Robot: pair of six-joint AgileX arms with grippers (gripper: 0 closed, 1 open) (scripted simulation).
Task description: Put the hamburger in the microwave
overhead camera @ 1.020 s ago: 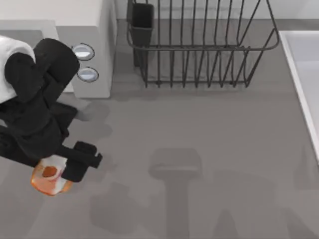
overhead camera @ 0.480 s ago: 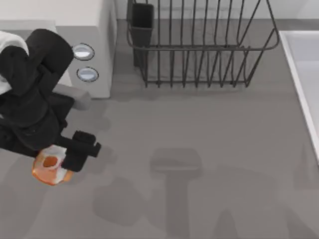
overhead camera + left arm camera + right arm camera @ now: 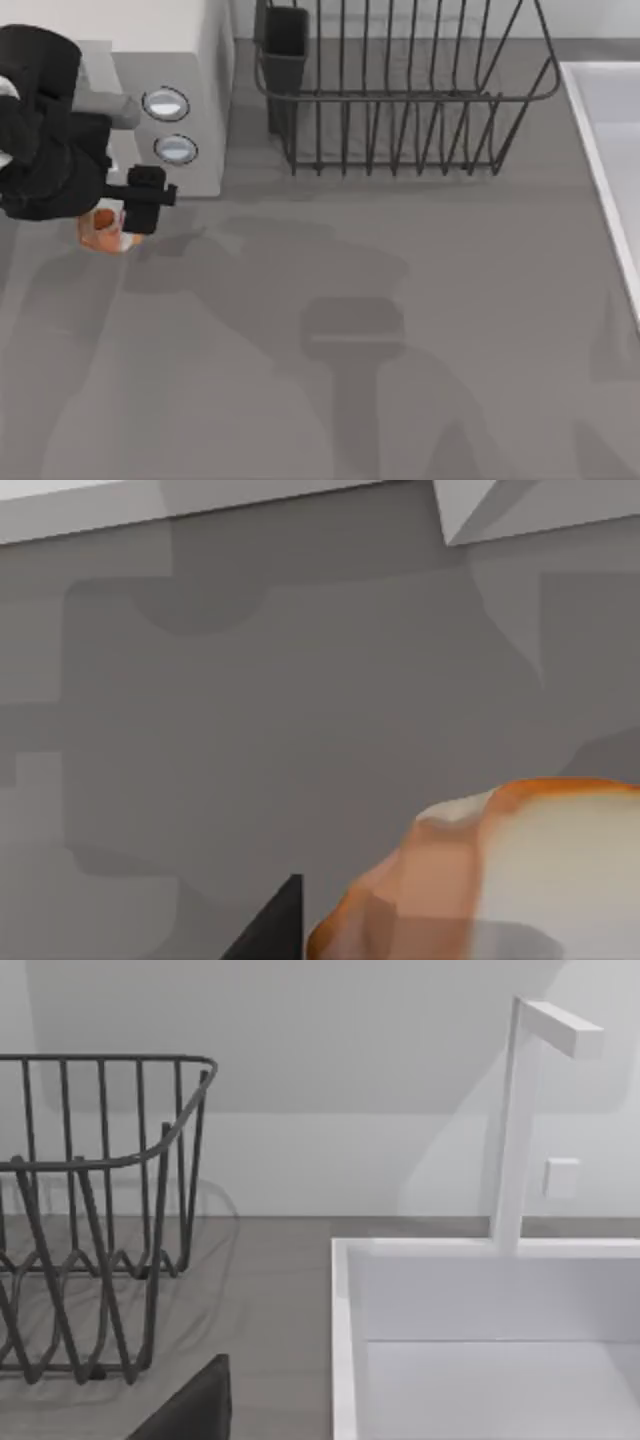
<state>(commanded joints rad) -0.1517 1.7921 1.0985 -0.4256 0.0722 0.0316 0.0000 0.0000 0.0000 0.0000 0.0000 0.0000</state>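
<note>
Before microwave (image 3: 190, 90), jaw-held hamburger (image 3: 103, 230)

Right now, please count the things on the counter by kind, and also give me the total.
Food: 1, the hamburger in the left gripper.
Appliances: 1, the microwave.
Racks: 1, the black wire dish rack.
Sinks: 1, the white sink with its faucet.
Total: 4.

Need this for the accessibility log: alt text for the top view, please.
Seen from above, the left hand holds the hamburger just in front of the white microwave at the table's far left, near its two knobs. A black wire dish rack stands at the back of the grey table, and a white sink edges the right side.
</note>
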